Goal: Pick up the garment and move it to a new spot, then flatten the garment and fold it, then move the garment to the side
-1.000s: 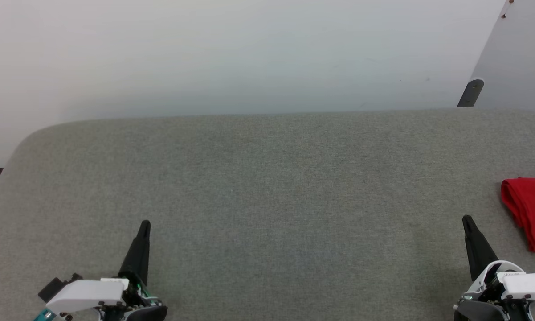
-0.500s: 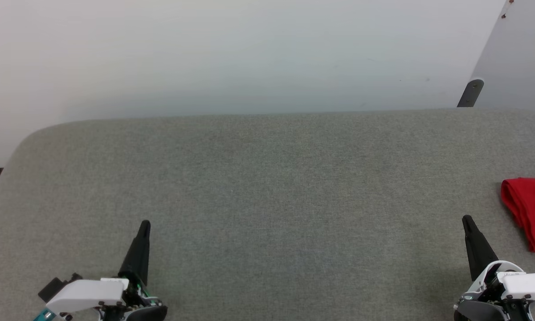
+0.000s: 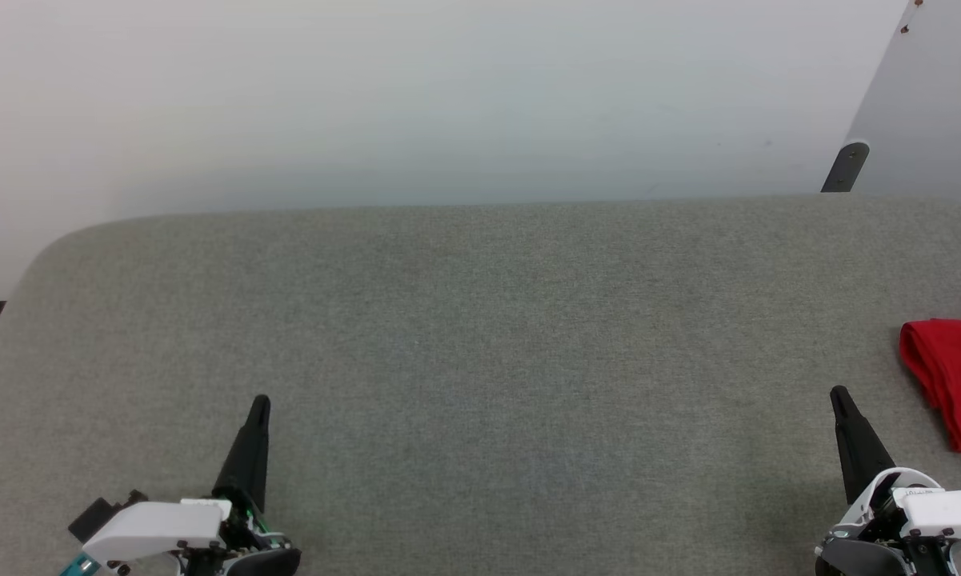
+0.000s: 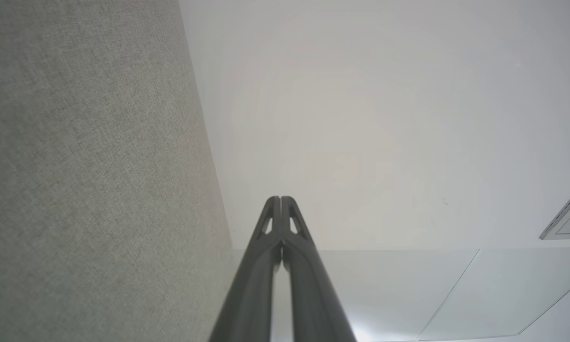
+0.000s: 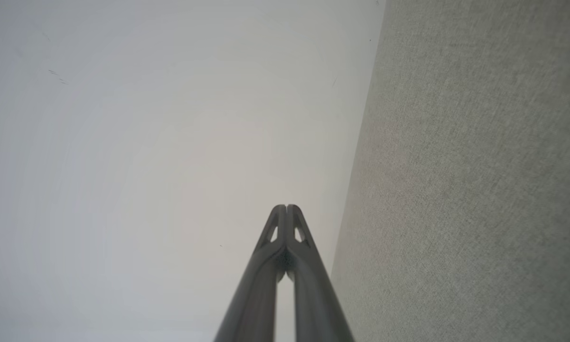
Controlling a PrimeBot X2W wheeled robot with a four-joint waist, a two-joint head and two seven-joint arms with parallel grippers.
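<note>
The garment (image 3: 952, 376) lies as a folded red bundle at the right edge of the grey fabric surface (image 3: 480, 336) in the head view, partly cut off by the frame. My right gripper (image 3: 838, 394) is at the lower right, shut and empty, a short way left of and nearer than the garment. At the lower left my left gripper (image 3: 261, 402) is also shut and holds nothing. In the left wrist view the left gripper (image 4: 281, 199) has its fingertips pressed together. The right wrist view shows the right gripper (image 5: 286, 207) with its fingertips touching too.
A pale wall (image 3: 416, 96) rises behind the surface. A dark bracket (image 3: 846, 166) stands at the back right below a slanted grey panel (image 3: 928, 96). The surface's left rear corner (image 3: 48, 248) is rounded, with a dark gap beyond it.
</note>
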